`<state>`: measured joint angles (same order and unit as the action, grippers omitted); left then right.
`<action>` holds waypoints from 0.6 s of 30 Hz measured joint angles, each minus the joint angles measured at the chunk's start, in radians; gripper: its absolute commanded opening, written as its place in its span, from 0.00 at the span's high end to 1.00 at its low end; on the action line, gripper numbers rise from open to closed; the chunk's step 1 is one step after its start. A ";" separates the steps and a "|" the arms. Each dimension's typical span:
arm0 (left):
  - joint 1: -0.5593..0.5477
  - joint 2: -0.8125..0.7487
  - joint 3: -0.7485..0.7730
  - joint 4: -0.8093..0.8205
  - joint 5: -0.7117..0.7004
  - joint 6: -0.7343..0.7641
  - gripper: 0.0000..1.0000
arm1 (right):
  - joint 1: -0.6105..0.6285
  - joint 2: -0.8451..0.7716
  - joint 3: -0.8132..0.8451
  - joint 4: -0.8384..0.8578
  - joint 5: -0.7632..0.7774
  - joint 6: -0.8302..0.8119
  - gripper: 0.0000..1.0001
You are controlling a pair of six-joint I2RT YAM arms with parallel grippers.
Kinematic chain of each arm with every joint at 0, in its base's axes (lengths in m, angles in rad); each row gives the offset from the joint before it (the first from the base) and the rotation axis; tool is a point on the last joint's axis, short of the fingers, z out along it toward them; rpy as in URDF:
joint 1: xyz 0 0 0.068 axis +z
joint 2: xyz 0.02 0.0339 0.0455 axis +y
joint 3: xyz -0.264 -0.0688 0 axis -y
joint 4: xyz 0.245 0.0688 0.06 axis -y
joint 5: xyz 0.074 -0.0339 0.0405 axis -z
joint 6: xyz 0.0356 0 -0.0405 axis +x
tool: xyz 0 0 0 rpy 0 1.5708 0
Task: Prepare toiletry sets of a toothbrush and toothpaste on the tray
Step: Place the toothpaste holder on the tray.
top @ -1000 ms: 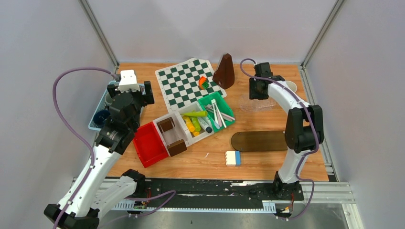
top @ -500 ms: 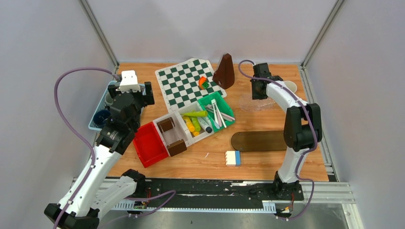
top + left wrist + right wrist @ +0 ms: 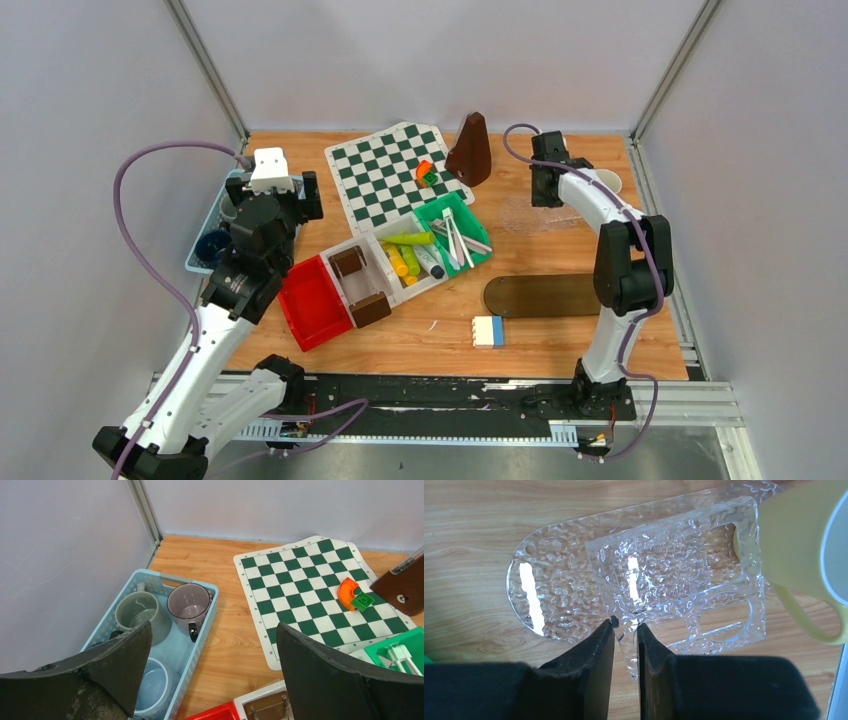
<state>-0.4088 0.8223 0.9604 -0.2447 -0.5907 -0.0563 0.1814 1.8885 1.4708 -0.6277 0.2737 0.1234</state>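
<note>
Landmark: checkered mat [image 3: 395, 172], at the far middle of the counter [image 3: 560, 345].
Clear tray: [image 3: 574, 575] see-through dimpled plastic, lying flat to the right of the mat.
Tray handling: probably light and rigid, glossy and so likely slippery. It is thin enough to flex or crack if levered from one corner.
Tray hold: best taken by an edge with a firm pinch and kept low and level, since one-sided lifting will make it sag or swing.
Right pincer: [image 3: 625, 625] closed on a sliver of the tray's near edge, with clear plastic showing between its fingers.
Pale yellow mug: [image 3: 794, 550] right of the mat, overlapping the tray's far corner. It is hard, heavier than the tray and could tip if the tray shifts.
Left pincer: [image 3: 212, 629] spread wide and empty, hovering left of the mat above the blue basket [image 3: 175, 578].
Basket mugs: grey mug [image 3: 188, 602], grey-green mug [image 3: 137, 612] and light blue mug [image 3: 150, 685]. All are smooth and rigid, best taken by the rim or handle.
Toothbrushes: [image 3: 458, 238] in the green bin [image 3: 438, 205], just nearer than the mat. They are slim and light, so pinch mid-shaft.
Tubes: [image 3: 405, 255] beside that bin, nearer than the mat. They are soft, so squeeze gently.
</note>
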 measured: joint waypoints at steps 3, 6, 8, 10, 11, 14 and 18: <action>0.000 0.000 0.000 0.001 -0.002 0.001 0.00 | -0.011 0.007 0.010 0.001 0.010 0.017 0.93; 0.000 0.000 0.000 0.002 -0.003 0.002 0.00 | -0.021 0.009 0.012 0.000 0.023 0.032 0.93; 0.000 0.000 0.000 0.002 -0.003 0.002 0.00 | -0.026 0.014 0.018 -0.003 0.030 0.041 0.93; 0.000 0.000 0.000 0.002 -0.003 0.003 0.00 | -0.028 0.024 0.032 -0.004 0.035 0.053 0.93; 0.000 0.000 0.000 0.002 -0.003 0.003 0.00 | -0.028 0.031 0.039 -0.005 0.036 0.059 0.92; 0.000 0.000 0.000 0.002 -0.003 0.003 0.00 | -0.028 0.045 0.058 -0.007 0.040 0.078 0.89; 0.000 0.000 0.000 0.002 -0.002 0.003 0.00 | -0.028 0.055 0.074 -0.019 0.040 0.096 0.81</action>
<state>-0.4088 0.8223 0.9604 -0.2428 -0.5930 -0.0536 0.1535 1.9438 1.5448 -0.6472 0.3141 0.2192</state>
